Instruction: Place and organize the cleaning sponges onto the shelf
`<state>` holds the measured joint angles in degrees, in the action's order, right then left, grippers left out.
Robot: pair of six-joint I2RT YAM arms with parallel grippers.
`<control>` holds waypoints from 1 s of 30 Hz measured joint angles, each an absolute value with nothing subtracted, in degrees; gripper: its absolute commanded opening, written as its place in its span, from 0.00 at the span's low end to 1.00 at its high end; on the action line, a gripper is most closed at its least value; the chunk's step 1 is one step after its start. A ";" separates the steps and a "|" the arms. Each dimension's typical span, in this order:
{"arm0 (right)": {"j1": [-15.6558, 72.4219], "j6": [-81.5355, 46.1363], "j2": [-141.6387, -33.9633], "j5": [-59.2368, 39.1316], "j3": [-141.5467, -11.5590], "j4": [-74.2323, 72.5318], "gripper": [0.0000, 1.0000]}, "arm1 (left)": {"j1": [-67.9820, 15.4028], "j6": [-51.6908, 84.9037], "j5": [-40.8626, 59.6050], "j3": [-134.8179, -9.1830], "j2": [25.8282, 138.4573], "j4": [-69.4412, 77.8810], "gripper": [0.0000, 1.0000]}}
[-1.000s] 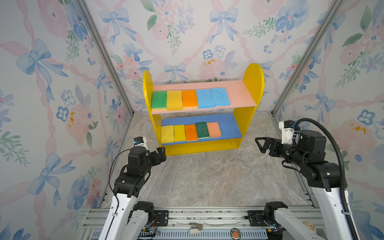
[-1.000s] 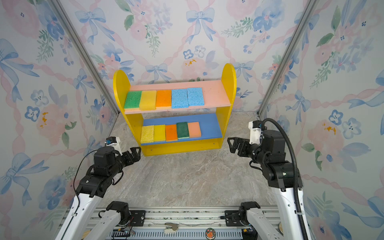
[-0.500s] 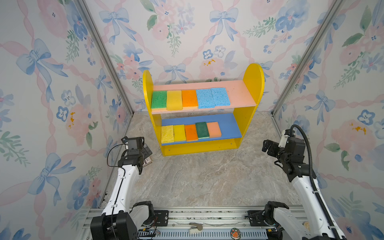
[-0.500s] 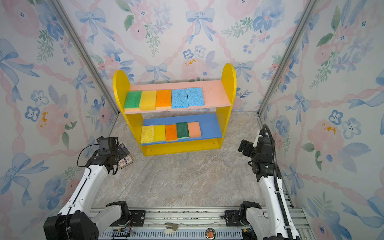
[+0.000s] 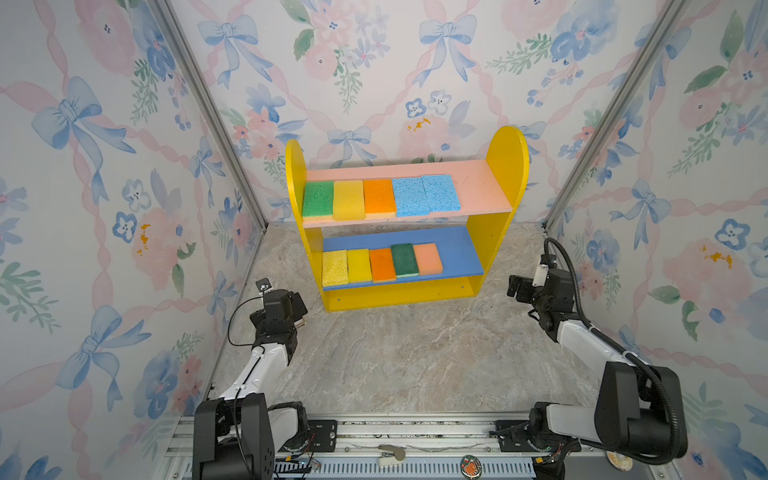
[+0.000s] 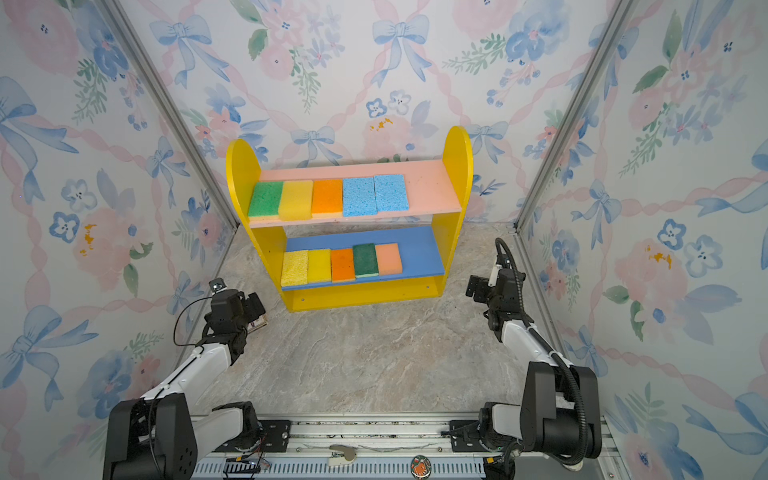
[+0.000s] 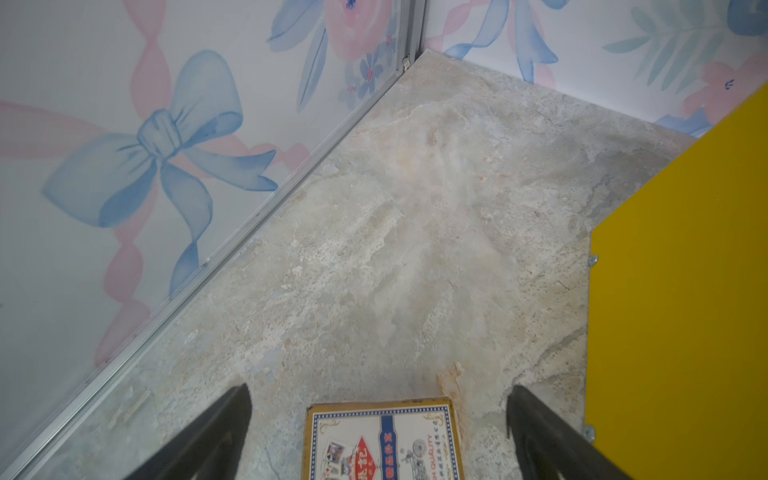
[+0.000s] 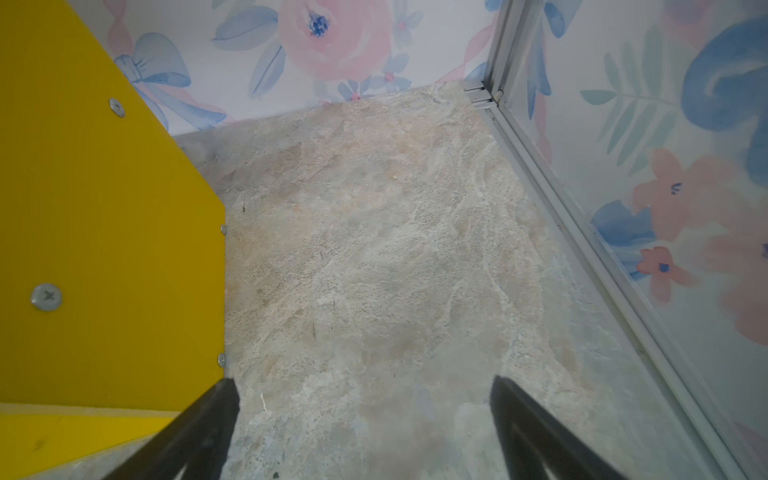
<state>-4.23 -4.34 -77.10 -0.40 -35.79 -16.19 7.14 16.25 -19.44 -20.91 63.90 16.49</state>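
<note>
Nearest, the left fingers (image 7: 224, 424) are spread wide and empty, low over the mottled stone-look tabletop (image 7: 374, 249). A small printed card box with a gold border (image 7: 382, 440) lies between them, touching neither. On the other side, the right fingers (image 8: 212, 419) are likewise released and hold nothing, just beside a yellow side panel.

Beyond both stands the small two-tier wooden shelf (image 5: 509, 166). On its blue lower board (image 5: 457, 249) five flat foam cleaning sponges (image 5: 382, 264) lie edge to edge, the dark green sponge (image 5: 404, 259) set slightly further back. Five more fill most of the pink upper board (image 5: 478, 183): green, yellow, orange and two light blue.

No sponge shows on the tabletop, and all ten lie well apart from both sets of fingers. I judge the placing done. At most, the next move would be nudging the dark green one into line.
</note>
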 measured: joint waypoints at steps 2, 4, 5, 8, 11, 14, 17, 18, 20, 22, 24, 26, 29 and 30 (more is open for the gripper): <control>-3.25 -4.01 -78.63 -0.82 -35.16 -18.37 0.97 | 6.92 14.50 -18.68 -15.49 62.57 23.77 0.98; -2.76 -3.79 -79.24 -1.54 -34.24 -20.93 0.97 | 6.72 13.23 -17.45 -11.60 61.78 29.78 0.98; -2.44 -3.57 -79.40 -1.83 -33.76 -22.15 0.97 | 6.63 12.62 -16.84 -10.37 61.71 32.16 0.98; -2.13 -2.90 -79.88 -2.92 -31.29 -27.38 0.97 | 6.26 11.33 -15.22 -9.52 62.48 38.65 0.98; -2.07 -2.31 -80.97 -3.77 -26.61 -34.63 0.97 | 5.13 10.07 -14.04 -9.52 64.25 45.01 0.98; -1.80 -2.04 -83.35 -4.27 -22.57 -40.77 0.97 | 2.74 8.88 -13.63 -9.54 67.11 49.39 0.98; -1.65 -1.87 -86.32 -4.49 -19.88 -47.48 0.97 | 0.47 8.32 -13.43 -9.54 70.54 53.54 0.98; -1.65 -1.83 -87.31 -4.56 -19.07 -50.04 0.97 | 0.21 8.25 -13.45 -9.54 71.85 55.22 0.98; -1.54 -1.72 -88.82 -4.75 -18.00 -53.84 0.97 | -0.14 8.10 -13.50 -9.56 74.15 57.71 0.98; -1.32 -1.37 -89.19 -4.97 -17.61 -55.59 0.97 | -0.78 8.12 -13.72 -9.56 75.68 59.35 0.98; -1.08 -0.93 -89.19 -5.39 -17.65 -57.28 0.97 | -2.09 8.10 -14.09 -9.52 77.38 62.61 0.98; -0.64 -0.43 -89.17 -5.80 -17.87 -57.65 0.97 | -3.90 7.09 -15.94 -9.15 79.75 66.98 0.98; 0.14 0.45 -89.17 -6.04 -18.04 -57.65 0.97 | -5.85 4.91 -19.62 -8.36 85.58 74.32 0.98; 0.27 0.58 -89.17 -6.09 -18.04 -57.65 0.97 | -6.13 4.54 -20.25 -8.38 87.46 75.72 0.98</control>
